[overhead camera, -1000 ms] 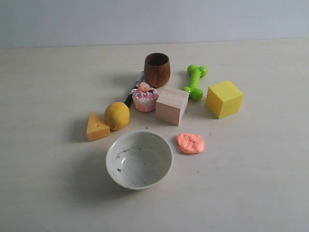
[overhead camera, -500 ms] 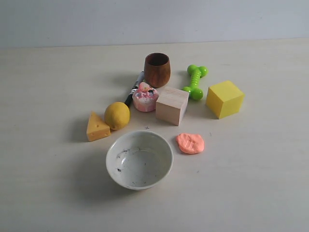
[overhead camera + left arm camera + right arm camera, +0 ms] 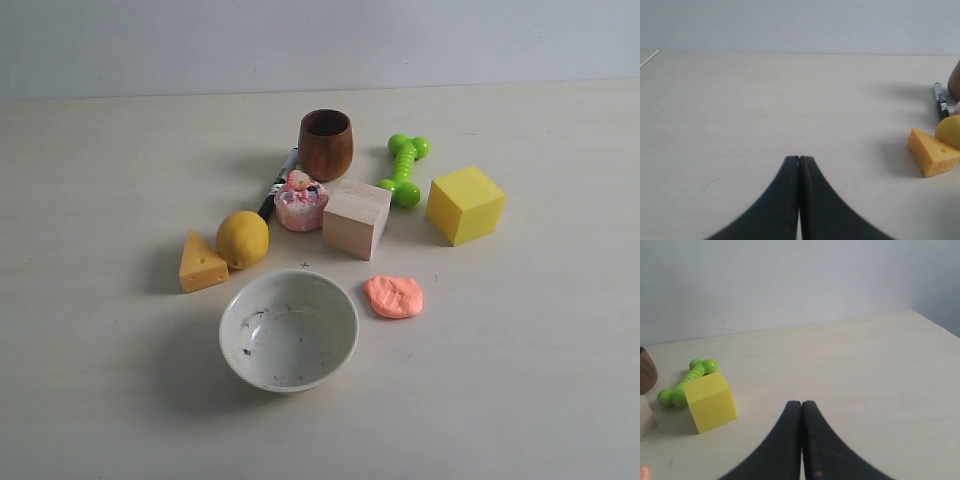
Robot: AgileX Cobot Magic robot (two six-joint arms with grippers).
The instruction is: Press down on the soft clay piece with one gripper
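Soft clay piece [image 3: 393, 297]: salmon-orange, flattish, lumpy on top, irregular rounded outline. Flat on the pale table [image 3: 520, 390], at the near right of the object cluster in the exterior view, touching nothing.

Just left of the clay, across a narrow strip of table: white bowl [image 3: 229, 338], upright, inside speckled with dark marks. Directly behind the clay, near but apart: pale wooden block [image 3: 356, 218]. Farther back and to the right, well apart from the clay: yellow cube [image 3: 465, 204]. Behind the gap between block and cube: green dumbbell toy [image 3: 404, 170], lying flat. Behind the block's left side: dark wooden cup [image 3: 326, 145], upright. Just beside the block on its left: pink-white cupcake toy [image 3: 300, 201], with a black marker [image 3: 281, 178] lying behind it, angled toward the cup. Farther left: lemon [image 3: 243, 239], close against a yellow cheese wedge [image 3: 202, 263]; contact between the two not resolvable.

Left gripper [image 3: 799, 159], left wrist view: black fingers pressed together tip to tip, nothing between them, over bare table; cheese wedge, lemon edge and marker well apart from the tips. Right gripper [image 3: 801, 403], right wrist view: fingers likewise pressed together on nothing, over bare table; yellow cube and dumbbell toy beyond, apart from the tips. Clay untouched by either gripper.
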